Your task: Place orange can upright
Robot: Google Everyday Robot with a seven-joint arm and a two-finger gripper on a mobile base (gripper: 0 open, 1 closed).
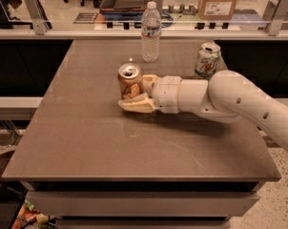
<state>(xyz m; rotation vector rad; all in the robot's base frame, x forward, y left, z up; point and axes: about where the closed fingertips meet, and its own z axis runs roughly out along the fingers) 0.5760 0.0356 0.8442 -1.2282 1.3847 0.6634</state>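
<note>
Near frame centre, the orange-gold aluminium drink can (129, 81) stands upright on the brown counter (87, 142), being released at its lower body by the white two-finger hand (136, 93); withdrawal apparently remains.

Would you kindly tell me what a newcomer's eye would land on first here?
The white arm reaches in from the right, its gripper at the upright orange can near the centre of the table. Behind stand a water bottle and, further right, a white-and-green can.
</note>
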